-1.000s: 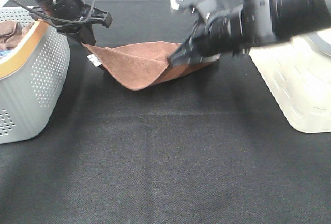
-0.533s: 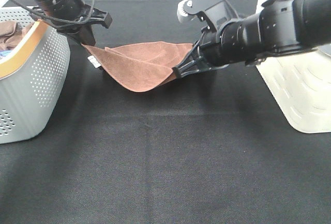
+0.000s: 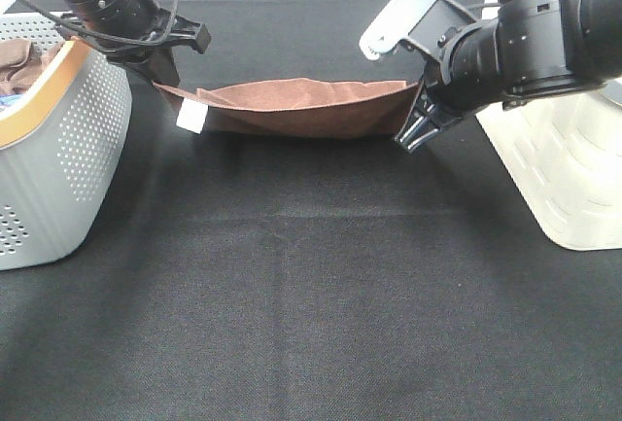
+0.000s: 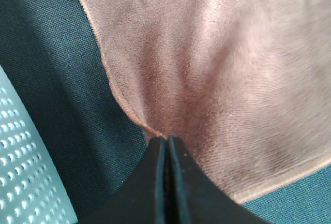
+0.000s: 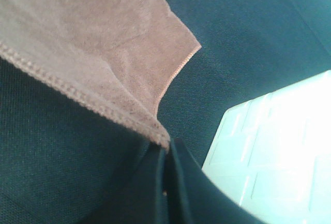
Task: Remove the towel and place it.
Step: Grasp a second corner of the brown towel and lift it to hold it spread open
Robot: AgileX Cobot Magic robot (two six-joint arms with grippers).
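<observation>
On the black table cover (image 3: 311, 343) I take the grey basket (image 3: 68, 149) as my reference. The white bin (image 3: 569, 178) stands well apart from it, across the work area. The towel (image 3: 301, 110) hangs stretched in the gap, one end just beside the basket's rim and the other far from the basket, near the bin. Its middle sags only slightly, and I cannot tell whether it touches the cover. The left gripper (image 4: 166, 141), the one next to the basket, has its jaws pressed together on a fold just inside the hem. The right gripper (image 5: 165, 150), the one away from the basket, is clamped on a stitched corner. Both bites look thin, so I judge the risk is pulling the fabric out. I would not widen the span further. I would bring both arms toward the open cover in front of the basket at the same pace and height, keeping a light, even tension so the cloth stays flat. I would let the sagging belly land first, lay the rest down away from the basket wall, and part the jaws only once the corners rest on the cover. The small white tag (image 3: 191, 117) dangles at the basket-side end, and I would watch that it does not fold under.
</observation>
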